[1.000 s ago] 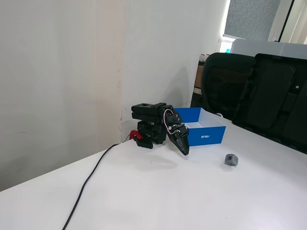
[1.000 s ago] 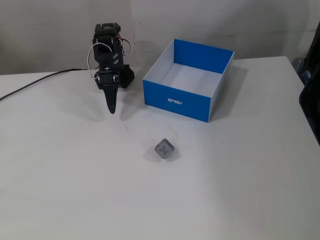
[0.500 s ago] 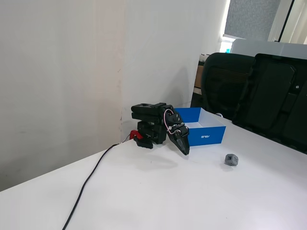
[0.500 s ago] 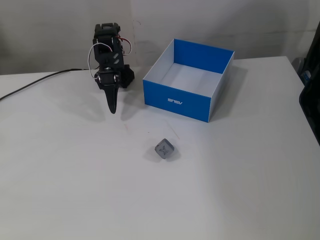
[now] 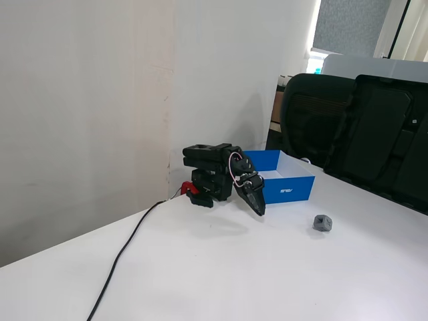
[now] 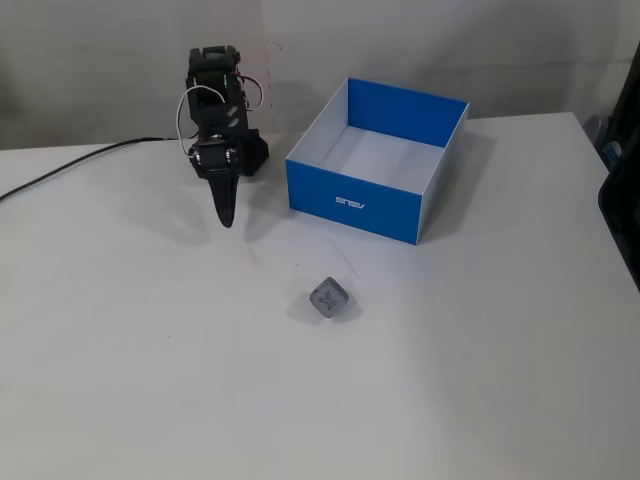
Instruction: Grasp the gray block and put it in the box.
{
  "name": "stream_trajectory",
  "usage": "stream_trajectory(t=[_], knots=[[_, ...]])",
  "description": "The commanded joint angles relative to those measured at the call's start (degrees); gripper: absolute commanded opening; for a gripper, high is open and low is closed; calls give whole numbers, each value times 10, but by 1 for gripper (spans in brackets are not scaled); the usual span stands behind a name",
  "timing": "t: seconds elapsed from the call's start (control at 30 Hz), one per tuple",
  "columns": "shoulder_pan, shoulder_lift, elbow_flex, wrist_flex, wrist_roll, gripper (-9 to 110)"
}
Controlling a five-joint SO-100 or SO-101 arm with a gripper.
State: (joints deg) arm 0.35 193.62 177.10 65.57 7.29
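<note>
The gray block (image 6: 329, 297) is a small faceted dark gray chunk lying on the white table, in front of the box and apart from it; it also shows in a fixed view (image 5: 322, 223). The box (image 6: 355, 202) is a shallow blue tray with a white inside and white lettering on its front wall, seen in both fixed views (image 5: 289, 189). My gripper (image 6: 227, 218) is black, folded low by the arm's base, pointing down toward the table with fingers together and nothing in it. It hangs left of the box and well away from the block (image 5: 259, 208).
A black cable (image 5: 124, 254) runs from the arm's base across the table to the front left edge. Black chairs (image 5: 354, 130) stand beyond the table's far right edge. A white wall is right behind the arm and box.
</note>
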Motion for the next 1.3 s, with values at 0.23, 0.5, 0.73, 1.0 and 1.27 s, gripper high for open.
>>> stream_trajectory(t=[0.23,0.5,0.73,1.0,1.27], knots=[[22,9,-12,-69,164,0],[113,9,-25,-105,184,1],[183,7,-66,-96,191,14],[201,2,-79,-92,202,26],[206,-68,-162,-84,214,27]])
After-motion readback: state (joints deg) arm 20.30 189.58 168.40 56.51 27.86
